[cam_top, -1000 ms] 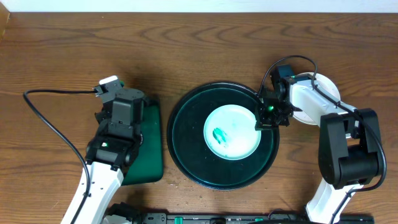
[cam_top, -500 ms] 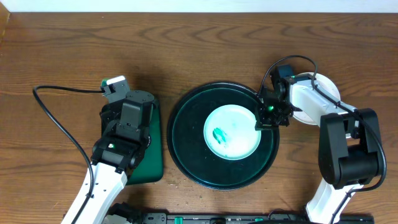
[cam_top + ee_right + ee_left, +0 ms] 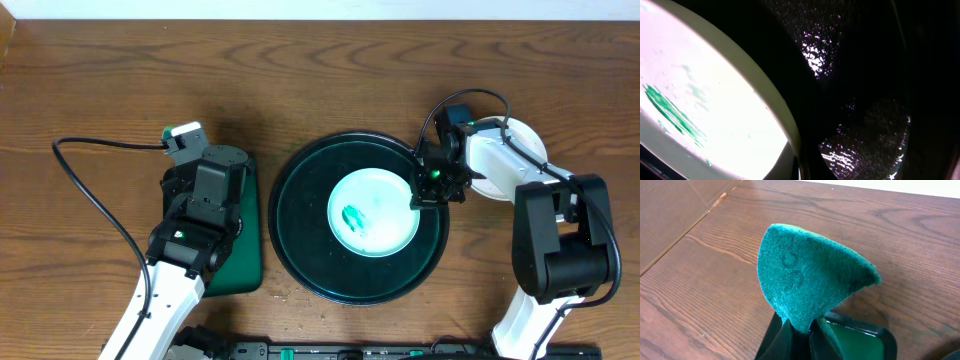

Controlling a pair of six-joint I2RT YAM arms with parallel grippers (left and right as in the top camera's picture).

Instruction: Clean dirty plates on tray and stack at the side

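Note:
One white plate (image 3: 373, 212) with a teal-green smear (image 3: 353, 215) lies inside the large round dark tray (image 3: 300, 215). My right gripper (image 3: 420, 195) is shut on the plate's right rim. In the right wrist view the plate (image 3: 705, 90) fills the left side, and its edge runs down between the dark fingers at my right gripper (image 3: 801, 169). My left gripper (image 3: 799, 332) is shut on a folded green sponge (image 3: 810, 280), held above the table left of the tray. Another white plate (image 3: 528, 140) lies on the table under my right arm, partly hidden.
A small rectangular green tray (image 3: 240, 240) sits just left of the round tray, mostly under my left arm (image 3: 205, 190). Its corner (image 3: 865, 340) shows below the sponge. A black cable (image 3: 90, 200) loops over the table at the left.
My left arm has shifted a little to the right with the sponge, then held still. The right arm and the plate have not moved.

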